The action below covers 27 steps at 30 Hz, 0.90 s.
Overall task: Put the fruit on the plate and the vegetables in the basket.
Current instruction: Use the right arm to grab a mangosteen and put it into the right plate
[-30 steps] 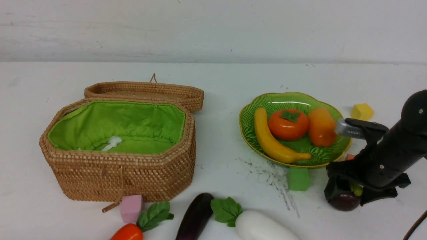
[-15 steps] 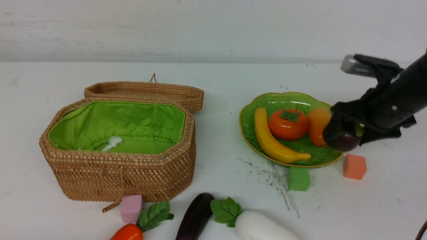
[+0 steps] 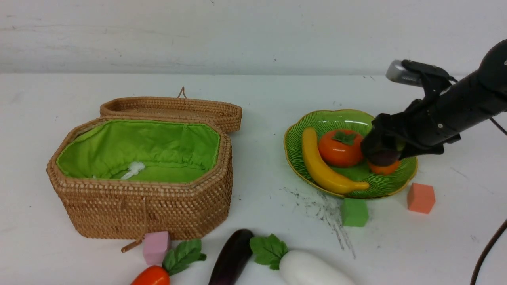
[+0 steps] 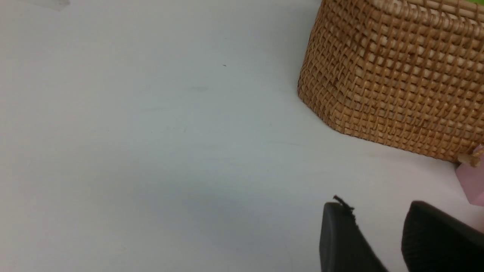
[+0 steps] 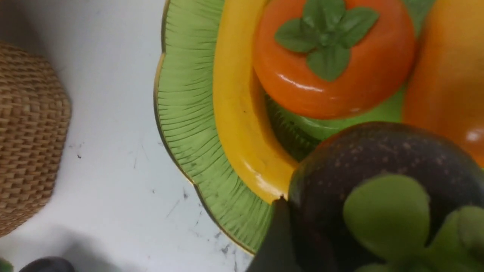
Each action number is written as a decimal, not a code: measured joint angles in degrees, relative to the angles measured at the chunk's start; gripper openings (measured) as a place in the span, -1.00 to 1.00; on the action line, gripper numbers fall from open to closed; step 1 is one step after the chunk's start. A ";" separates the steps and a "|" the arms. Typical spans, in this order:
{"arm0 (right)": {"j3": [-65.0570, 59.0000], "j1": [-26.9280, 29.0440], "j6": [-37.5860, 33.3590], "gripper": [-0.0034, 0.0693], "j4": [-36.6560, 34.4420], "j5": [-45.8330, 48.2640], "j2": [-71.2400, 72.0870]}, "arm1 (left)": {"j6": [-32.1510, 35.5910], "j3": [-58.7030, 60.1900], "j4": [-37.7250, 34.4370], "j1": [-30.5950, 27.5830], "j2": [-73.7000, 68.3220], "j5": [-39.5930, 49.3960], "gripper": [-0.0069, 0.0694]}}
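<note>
In the front view my right gripper [image 3: 382, 152] has its open fingers around the dark purple mangosteen [image 3: 383, 159] and holds it over the right side of the green plate [image 3: 336, 118], just above the mango [image 3: 383, 169]. The banana [image 3: 323, 168] and persimmon [image 3: 341, 148] lie on the plate. In the right wrist view the mangosteen [image 5: 378, 158] fills the corner, with one finger [image 5: 276, 234] against its side. The eggplant [image 3: 231, 259], radish [image 3: 313, 271] and carrot [image 3: 152, 277] lie at the table's front edge. The basket [image 3: 146, 206] stands open at left. My left gripper [image 4: 374, 211] is open over bare table.
The basket's lid [image 3: 170, 109] lies folded back behind it. A pink cube [image 3: 156, 246] sits against the basket's front. A green cube [image 3: 353, 211] and an orange cube [image 3: 420, 198] sit just in front of the plate. A dark cable [image 3: 487, 253] hangs at far right.
My right gripper lifted the mangosteen off the table at front right and carried it back and left over the plate. The orange cube came into view.
</note>
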<state>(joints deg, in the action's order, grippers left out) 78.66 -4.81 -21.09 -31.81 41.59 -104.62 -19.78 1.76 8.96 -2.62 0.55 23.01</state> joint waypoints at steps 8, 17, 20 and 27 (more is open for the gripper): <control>0.00 -0.04 -2.93 0.73 -3.48 -3.10 -2.92 | 0.00 0.00 0.00 0.00 0.00 0.00 -0.19; 0.00 -0.04 -3.72 0.73 -3.86 -3.16 -4.03 | 0.00 0.00 0.00 0.00 0.00 0.00 -0.19; 0.00 -0.04 -3.76 0.73 -3.86 -3.16 -4.03 | 0.00 0.00 0.00 0.00 0.00 0.00 -0.19; 0.00 -0.04 -3.76 0.91 -3.86 -3.10 -4.03 | 0.00 0.00 0.00 0.00 0.00 0.00 -0.19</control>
<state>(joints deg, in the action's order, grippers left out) 78.66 -4.85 -24.84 -35.67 38.49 -108.65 -19.78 1.76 8.96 -2.62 0.55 23.01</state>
